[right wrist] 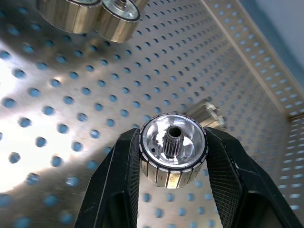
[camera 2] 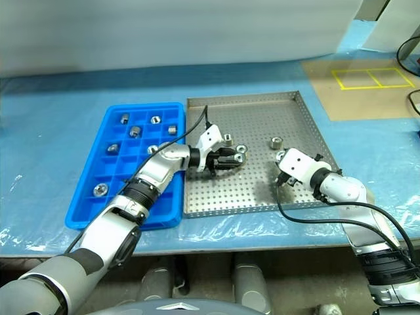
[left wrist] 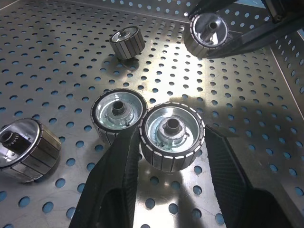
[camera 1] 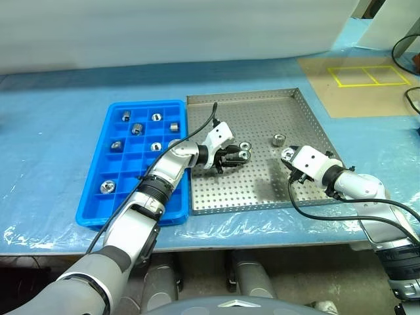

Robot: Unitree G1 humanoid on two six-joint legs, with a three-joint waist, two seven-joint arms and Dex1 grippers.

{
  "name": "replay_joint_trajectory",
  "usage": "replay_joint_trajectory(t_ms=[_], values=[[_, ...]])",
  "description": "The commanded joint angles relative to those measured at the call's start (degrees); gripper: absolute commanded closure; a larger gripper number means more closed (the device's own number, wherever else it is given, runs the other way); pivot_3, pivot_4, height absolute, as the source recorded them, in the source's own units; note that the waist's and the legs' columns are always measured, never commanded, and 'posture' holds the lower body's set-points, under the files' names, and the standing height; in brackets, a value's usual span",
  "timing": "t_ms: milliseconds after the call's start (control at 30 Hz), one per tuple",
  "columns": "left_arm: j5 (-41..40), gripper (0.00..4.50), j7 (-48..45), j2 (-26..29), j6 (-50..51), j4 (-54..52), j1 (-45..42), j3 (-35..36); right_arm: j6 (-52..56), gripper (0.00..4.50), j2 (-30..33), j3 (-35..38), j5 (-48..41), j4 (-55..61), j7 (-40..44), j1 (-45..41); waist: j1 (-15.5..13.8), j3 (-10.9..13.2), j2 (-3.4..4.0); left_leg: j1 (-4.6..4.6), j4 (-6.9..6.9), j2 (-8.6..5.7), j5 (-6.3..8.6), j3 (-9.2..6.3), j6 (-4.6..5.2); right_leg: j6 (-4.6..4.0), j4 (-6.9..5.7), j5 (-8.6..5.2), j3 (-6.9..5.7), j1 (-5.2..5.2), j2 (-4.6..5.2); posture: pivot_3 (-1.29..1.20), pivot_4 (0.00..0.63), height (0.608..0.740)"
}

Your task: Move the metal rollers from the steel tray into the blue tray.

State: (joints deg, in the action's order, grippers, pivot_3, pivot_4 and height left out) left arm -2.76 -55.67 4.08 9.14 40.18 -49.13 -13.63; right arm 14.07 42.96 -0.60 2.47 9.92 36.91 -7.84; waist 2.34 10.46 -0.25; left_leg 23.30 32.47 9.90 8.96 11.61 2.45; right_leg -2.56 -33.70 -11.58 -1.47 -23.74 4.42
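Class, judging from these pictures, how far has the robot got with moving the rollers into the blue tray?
Done: seven rollers sit in compartments of the blue tray.

In hand: the right gripper is shut on one roller above the steel tray. The left gripper is shut on another roller.

Left: at least three more loose rollers lie on the steel tray, including one near its middle.

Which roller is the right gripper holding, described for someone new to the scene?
Start at the steel tray, right of the blue tray. Near its right rim, the right gripper is shut on a metal roller. Unlike the loose roller lying beyond it, this roller sits clamped between two black fingers.
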Motion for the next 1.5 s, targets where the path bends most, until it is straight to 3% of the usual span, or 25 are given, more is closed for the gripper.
replay_joint_trajectory(t_ms=[33, 100, 367, 400, 567, 667, 767, 900, 1100, 1300, 1500], values=[[-0.3, 2.72, 0.2, 0.0, -1.2, -1.8, -0.5, 0.4, 3.6, 2.91, -1.7, 3.0, -4.7, 1.4, 1.2, 1.3, 0.0, 0.0, 0.01, 0.00, 0.00, 0.00, 0.00, 0.00, 0.00, 0.00, 0.00, 0.00, 0.00, 0.00, 0.00, -0.39, 0.150, 0.740], [-0.3, 2.72, 0.3, 0.1, -1.1, -2.1, -0.3, 0.3, 4.3, 2.91, -2.2, 4.0, -5.2, -0.4, 0.6, 1.7, 0.0, 0.0, 0.01, 0.01, 0.01, -0.01, 0.00, 0.00, 0.00, 0.00, 0.00, 0.00, 0.00, 0.00, 0.01, -0.39, 0.150, 0.740], [-0.1, 2.72, 0.0, 0.5, -0.9, -1.8, -0.4, 0.3, 5.3, 0.16, -3.0, 4.8, -6.0, -2.2, 0.2, 4.1, 0.0, 0.0, 0.02, -0.04, 0.04, -0.01, 0.06, 0.00, -0.09, 0.00, 0.00, 0.00, 0.00, 0.03, 0.02, -0.40, 0.150, 0.740], [0.2, 2.72, 0.1, 0.6, -1.1, -1.6, -0.4, 0.0, 5.0, 0.03, -3.3, 4.8, -6.2, -1.5, 0.3, 4.2, 0.0, 0.0, 0.02, -0.04, 0.01, -0.01, 0.06, 0.00, -0.10, 0.01, 0.00, 0.00, -0.01, 0.03, 0.02, -0.40, 0.150, 0.740], [0.2, 2.72, -0.3, 0.3, -1.6, -1.1, -0.8, -0.1, 9.3, 0.03, -4.3, 6.1, -10.1, 4.4, 1.4, 2.7, 0.1, 0.0, 0.04, 0.01, -0.07, -0.01, 0.00, 0.00, -0.01, 0.01, 0.02, -0.01, -0.03, -0.06, 0.01, -0.42, 0.150, 0.740], [-0.1, 2.72, 0.7, 0.5, -3.8, 1.5, -3.5, 1.5, 17.2, 0.03, -6.5, 8.5, -17.7, 10.6, 1.1, -2.2, 0.2, 0.0, 0.06, 0.01, -0.03, -0.01, 0.01, 0.00, -0.02, 0.00, 0.01, 0.00, -0.02, -0.05, 0.02, -0.42, 0.150, 0.740], [-4.5, 2.72, -5.8, 1.9, -2.0, -0.9, -4.9, 3.5, 23.4, 0.03, -7.7, 9.4, -24.1, 14.2, 1.4, -6.6, 0.2, 0.0, 0.07, -0.01, 0.02, 0.00, 0.01, 0.00, -0.07, 0.04, -0.03, 0.04, 0.00, -0.07, 0.01, -0.42, 0.150, 0.740], [-9.1, 2.72, -10.8, 3.4, 1.9, -4.9, -5.7, 5.6, 23.3, 0.03, -5.7, 5.9, -21.5, 13.3, 1.5, -5.6, -0.4, 0.0, 0.08, -0.14, -0.09, 0.02, 0.00, 0.00, -0.17, 0.03, -0.03, 0.03, -0.01, 0.04, 0.01, -0.40, 0.150, 0.740], [-8.3, 2.72, -10.1, 4.7, 2.1, -6.3, -4.1, 5.0, 22.3, 0.03, -6.7, 5.6, -21.4, 10.5, 0.3, -5.6, -0.6, 0.0, 0.08, -0.03, -0.10, -0.03, 0.01, 0.05, -0.14, 0.02, 0.03, 0.03, 0.01, -0.03, 0.04, -0.38, 0.150, 0.740], [-14.0, 2.72, -19.4, 9.7, 13.7, -20.4, 1.1, 2.9, 22.0, 0.03, -6.0, 6.2, -22.0, 9.5, 0.0, -9.0, -0.3, 0.0, 0.09, -0.05, -0.19, 0.01, -0.03, 0.07, -0.26, 0.02, -0.06, 0.03, 0.03, -0.17, 0.01, -0.37, 0.150, 0.740], [-17.9, 2.72, -19.6, 10.5, 19.5, -22.2, 0.6, 4.6, 20.7, 0.03, -6.2, 2.2, -19.9, 9.6, 0.5, -8.3, -0.6, 0.0, 0.10, -0.10, -0.23, 0.06, -0.05, 0.08, -0.34, 0.02, -0.07, 0.03, 0.02, -0.14, -0.03, -0.36, 0.150, 0.740]])
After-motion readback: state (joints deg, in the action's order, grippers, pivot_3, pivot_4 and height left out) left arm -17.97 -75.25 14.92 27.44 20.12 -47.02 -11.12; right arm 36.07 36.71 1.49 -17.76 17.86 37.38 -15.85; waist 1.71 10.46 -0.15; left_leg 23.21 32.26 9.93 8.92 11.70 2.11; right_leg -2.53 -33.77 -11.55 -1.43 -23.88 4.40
